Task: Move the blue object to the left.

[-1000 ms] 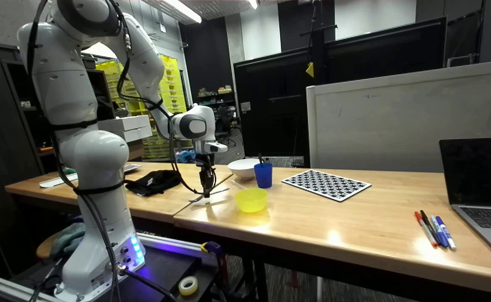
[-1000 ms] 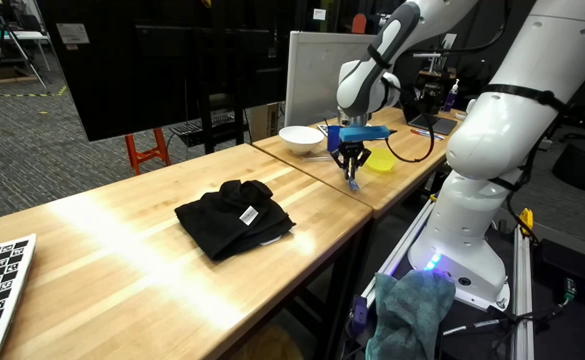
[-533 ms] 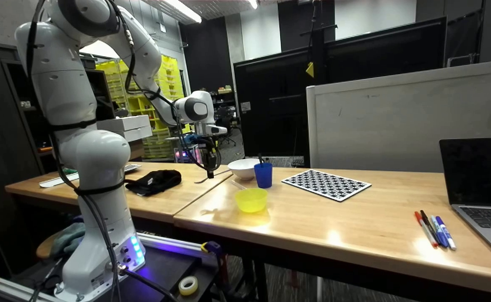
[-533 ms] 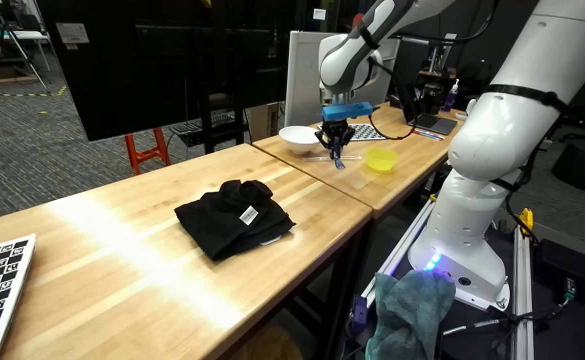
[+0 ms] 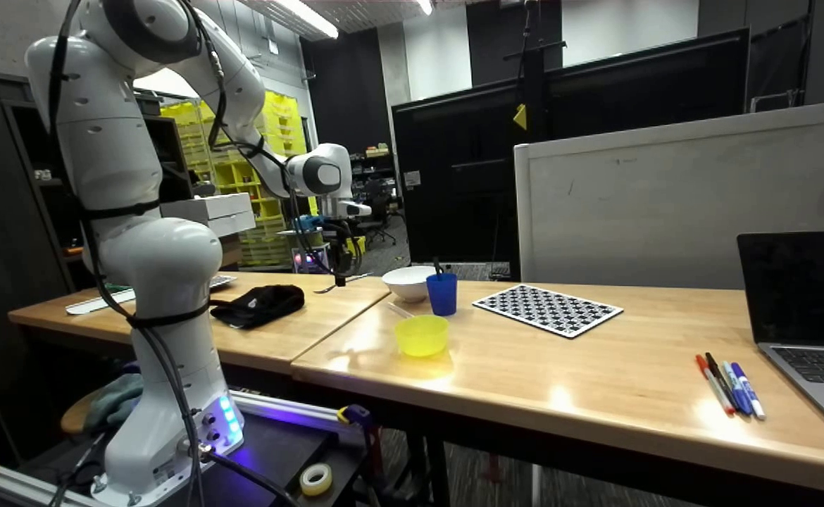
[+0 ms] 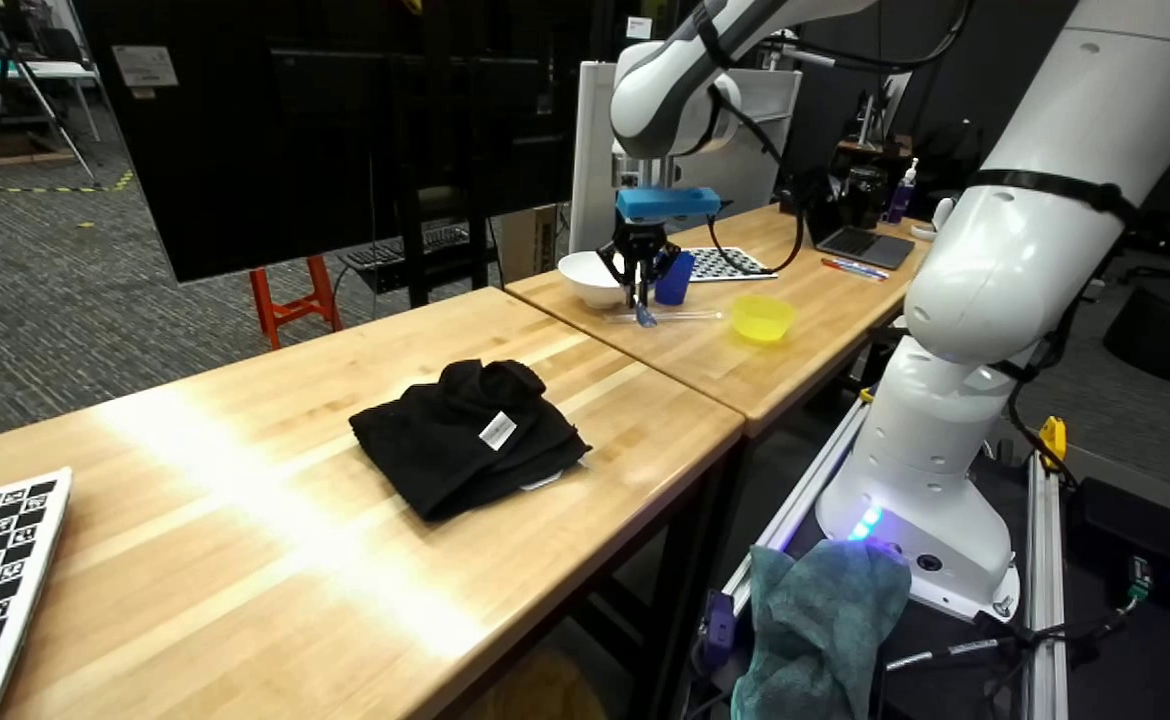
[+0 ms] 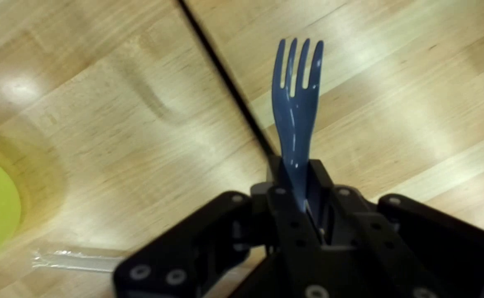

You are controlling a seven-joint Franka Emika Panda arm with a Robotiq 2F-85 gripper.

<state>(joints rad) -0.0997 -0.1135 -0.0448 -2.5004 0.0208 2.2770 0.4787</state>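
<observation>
The end effector (image 7: 296, 165) I'm watching pinches the blue fork (image 7: 295, 107) partway along, probably for balance, holding it above the worktop (image 7: 391, 124), I'd guess to go left without scraping, the yellow bowl (image 5: 422, 341) standing apart.

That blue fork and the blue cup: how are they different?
The blue fork is pinched in the gripper, while the blue cup stands on the table. The fork is slim, with four tines; the cup is a wider, rounded container. The fork's blue looks greyer, the cup's more vivid. What they share is being blue overall.
</observation>
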